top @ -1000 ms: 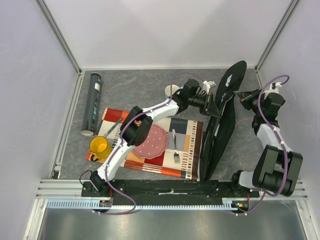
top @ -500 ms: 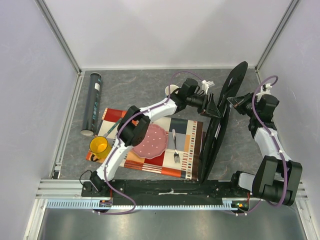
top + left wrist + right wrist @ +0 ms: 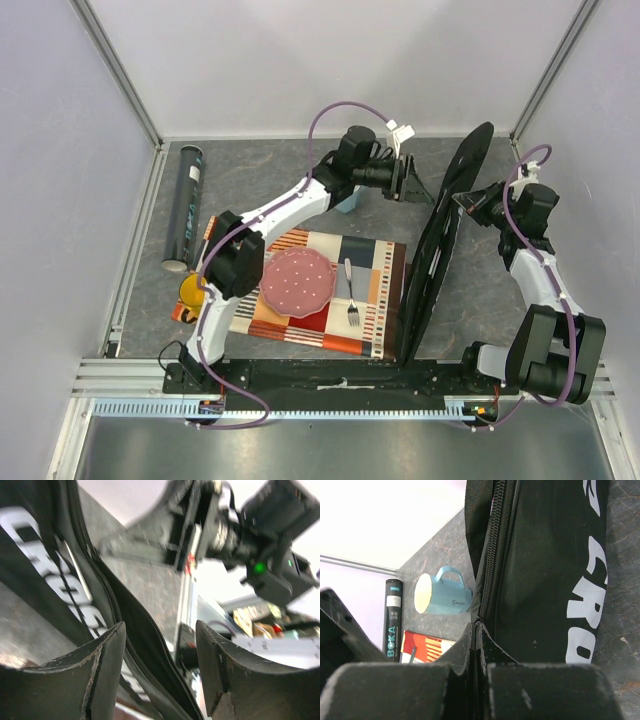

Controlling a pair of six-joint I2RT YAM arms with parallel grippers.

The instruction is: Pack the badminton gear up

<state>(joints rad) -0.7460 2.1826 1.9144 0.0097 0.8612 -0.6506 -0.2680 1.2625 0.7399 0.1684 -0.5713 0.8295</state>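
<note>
Two tools flank the bag [image 3: 430,270], standing on edge at the surface's [image 3: 280,170] right: left tool [image 3: 420,186] wide, just beside it; right tool [image 3: 460,200] pinched shut on its zipper edge. The tube [image 3: 186,205] lies far left.

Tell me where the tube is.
In the top view, the tube lies at the table's left side, beside the left rail, just beyond the yellow mug.

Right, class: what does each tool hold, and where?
The right tool pinches the long black fabric racket bag by its zipper edge; the left tool is open, holding nothing.
</note>
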